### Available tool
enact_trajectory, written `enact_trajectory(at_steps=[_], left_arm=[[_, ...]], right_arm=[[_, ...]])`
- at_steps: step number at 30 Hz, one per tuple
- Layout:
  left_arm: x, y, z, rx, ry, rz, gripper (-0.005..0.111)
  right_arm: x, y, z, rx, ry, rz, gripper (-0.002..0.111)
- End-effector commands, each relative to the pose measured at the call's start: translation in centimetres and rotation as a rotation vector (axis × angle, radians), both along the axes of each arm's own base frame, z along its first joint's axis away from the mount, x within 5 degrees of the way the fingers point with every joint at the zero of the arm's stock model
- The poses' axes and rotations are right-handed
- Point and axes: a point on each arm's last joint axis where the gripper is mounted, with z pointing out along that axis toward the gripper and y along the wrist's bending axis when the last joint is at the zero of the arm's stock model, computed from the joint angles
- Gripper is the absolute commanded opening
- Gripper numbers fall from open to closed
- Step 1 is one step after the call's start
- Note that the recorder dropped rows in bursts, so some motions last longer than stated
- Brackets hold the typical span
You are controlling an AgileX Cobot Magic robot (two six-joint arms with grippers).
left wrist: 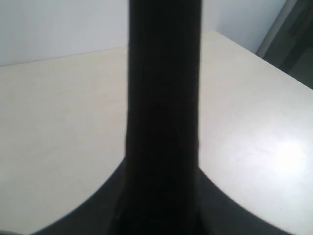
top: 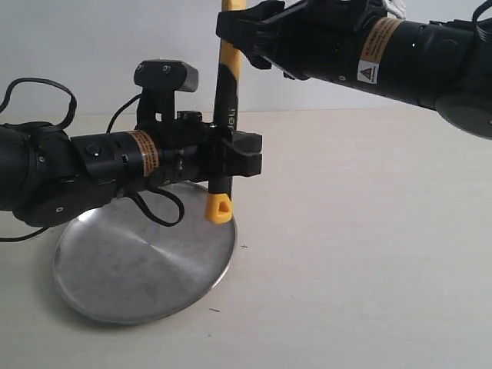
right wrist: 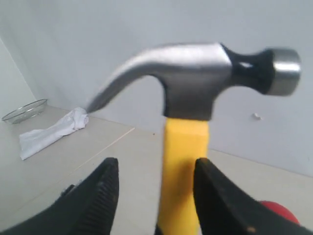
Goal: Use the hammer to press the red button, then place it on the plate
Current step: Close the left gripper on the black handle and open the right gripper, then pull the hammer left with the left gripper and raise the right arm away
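Where it hangs over the right rim of the plate (top: 131,269), the hammer (top: 227,100) stands upright: long axis vertical, head up, yellow loop down. Left arm (top: 77,157) level, extended from the left; left fingers (top: 247,143) clamped on the black grip. Right arm (top: 407,54) slanting in from upper right; right fingers (right wrist: 100,196) apart, straddling the yellow neck.
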Motion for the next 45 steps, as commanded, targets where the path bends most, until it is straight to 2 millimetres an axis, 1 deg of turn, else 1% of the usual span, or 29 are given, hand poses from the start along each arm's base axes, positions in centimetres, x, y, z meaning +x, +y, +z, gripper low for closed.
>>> enact_trajectory(at_steps=[1,4,9,16,22,28,29,32,35,37,40,41,45], left_arm=[[0.3,0.3,1.3,-0.08,-0.007,0.043,0.0],[0.8,1.0,1.1,-0.062,0.005,0.072,0.0],[1.8,3.1,0.2,0.055,0.034,0.139,0.0],[2.0,5.9,0.6,0.086,0.015,0.199,0.0],[0.8,8.6,1.2,0.167,0.0,0.244,0.0],[-1.3,10.4,0.4,0.222,-0.001,0.244,0.0],[-1.7,10.6,0.0,0.237,0.006,0.238,0.0],[-2.6,11.0,-0.9,0.233,0.013,0.238,0.0],[-3.1,11.3,-1.5,0.236,0.017,0.246,0.0],[-3.1,11.4,-1.6,0.247,0.012,0.246,0.0],[-3.1,11.3,-1.6,0.243,0.007,0.246,0.0],[-3.1,11.3,-1.5,0.241,0.005,0.246,0.0],[-2.8,11.2,-1.1,0.235,-0.014,0.244,0.0]], right_arm=[[-0.2,0.1,0.9,0.004,-0.063,0.018,0.054],[-0.2,0.1,0.9,0.002,-0.061,0.016,0.054],[-0.4,-0.3,1.2,-0.027,-0.075,-0.005,0.054],[-0.8,-1.6,2.4,-0.141,-0.094,-0.109,0.054],[-1.5,-2.7,3.5,-0.196,-0.094,-0.174,0.054],[-1.7,-2.9,3.9,-0.225,-0.126,-0.177,0.054],[-1.7,-2.9,3.9,-0.226,-0.127,-0.177,0.053],[-1.9,-3.0,4.2,-0.22,-0.132,-0.181,0.046],[-2.4,-3.2,4.3,-0.224,-0.143,-0.179,0.03],[-2.7,-3.4,4.4,-0.231,-0.157,-0.178,0.017],[-3.2,-3.6,4.5,-0.235,-0.172,-0.173,0.002],[-3.5,-3.6,4.3,-0.239,-0.182,-0.166,0.0],[-5.3,-4.1,3.9,-0.199,-0.224,-0.125,0.0]])
